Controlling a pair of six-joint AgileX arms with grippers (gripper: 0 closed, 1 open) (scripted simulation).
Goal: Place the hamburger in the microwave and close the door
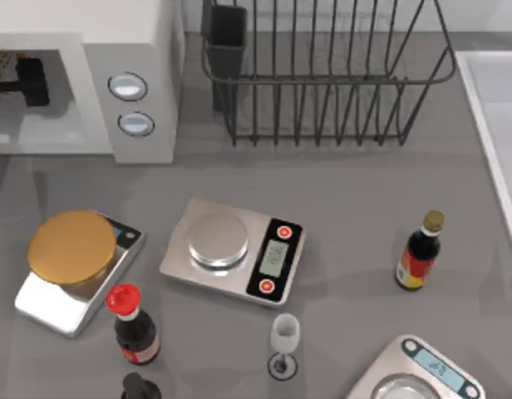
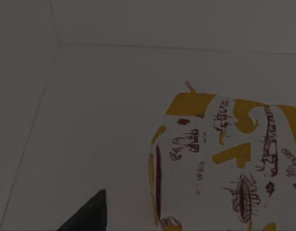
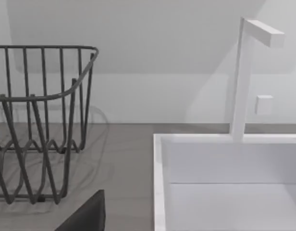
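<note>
My left tool (image 1: 19, 79) is inside the one microwave (image 1: 144, 50), and the hamburger (image 2: 225, 163) lies close before it on the cavity floor; I cannot tell whether the tool is spread or pinching. The worktop (image 1: 347, 191) holds three scales, three bottles, one glass and one wire rack (image 1: 322, 75); my right tool (image 3: 85, 219) is parked facing the sink (image 3: 160, 159), state unclear too

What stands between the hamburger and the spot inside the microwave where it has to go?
Nothing visible. The left gripper is already inside the microwave cavity with the hamburger, and the left wrist view shows bare grey floor and walls around the bun. The right gripper idles facing the sink.
</note>
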